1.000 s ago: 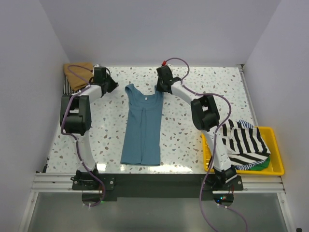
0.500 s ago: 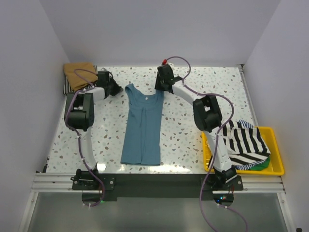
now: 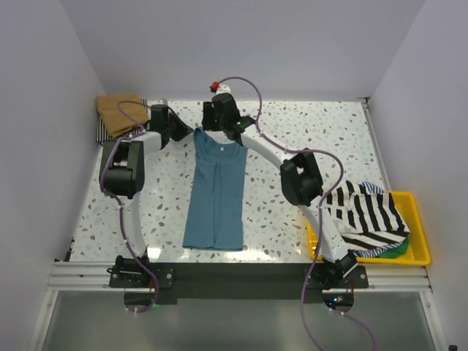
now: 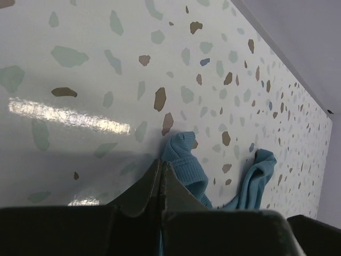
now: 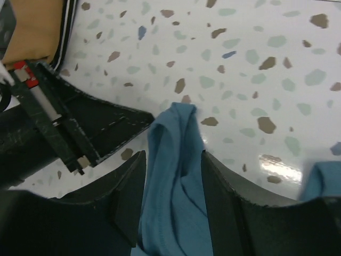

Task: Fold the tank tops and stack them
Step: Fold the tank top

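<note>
The teal-blue tank top (image 3: 216, 190) lies flat mid-table, folded lengthwise, straps at the far end. My right gripper (image 3: 212, 131) is open and hovers above its left strap (image 5: 176, 138). My left gripper (image 3: 187, 132) is shut, its tips (image 4: 161, 161) right beside that same strap (image 4: 184, 154) and holding nothing that I can see. It also shows in the right wrist view (image 5: 106, 128). The other strap (image 4: 261, 165) lies to the right. The tan-brown top (image 3: 117, 110) sits folded at the far left on a striped one (image 3: 102, 133).
A yellow tray (image 3: 420, 219) at the near right holds a crumpled black-and-white striped top (image 3: 369, 216) over a green one (image 3: 398, 250). Walls enclose the table on the left, back and right. Purple cables loop above both arms.
My right gripper has swung left from the top's right strap to its left strap. My left gripper has moved right from the tan top to the same strap.
</note>
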`<action>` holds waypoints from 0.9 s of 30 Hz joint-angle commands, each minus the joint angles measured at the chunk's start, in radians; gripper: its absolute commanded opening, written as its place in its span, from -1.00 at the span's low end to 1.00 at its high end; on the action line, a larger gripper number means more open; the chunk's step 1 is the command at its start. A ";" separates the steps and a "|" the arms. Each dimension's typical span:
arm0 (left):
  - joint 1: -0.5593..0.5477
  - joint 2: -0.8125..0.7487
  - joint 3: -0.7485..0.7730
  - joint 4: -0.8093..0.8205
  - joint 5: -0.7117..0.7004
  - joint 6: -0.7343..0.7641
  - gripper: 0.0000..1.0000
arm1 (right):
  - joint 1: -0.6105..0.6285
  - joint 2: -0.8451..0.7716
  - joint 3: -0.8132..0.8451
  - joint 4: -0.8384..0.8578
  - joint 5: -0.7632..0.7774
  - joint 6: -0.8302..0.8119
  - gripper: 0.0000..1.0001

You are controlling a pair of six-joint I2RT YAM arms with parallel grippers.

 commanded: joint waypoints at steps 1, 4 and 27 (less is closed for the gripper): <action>-0.009 0.022 0.043 0.069 0.042 -0.015 -1.00 | 0.018 0.063 0.066 0.038 -0.022 -0.056 0.00; -0.012 0.022 0.041 0.073 0.045 -0.020 -1.00 | 0.024 0.097 0.095 0.051 -0.019 -0.067 0.02; -0.022 0.021 0.035 0.093 0.068 -0.028 -1.00 | 0.035 0.206 0.197 0.078 0.082 -0.046 -0.17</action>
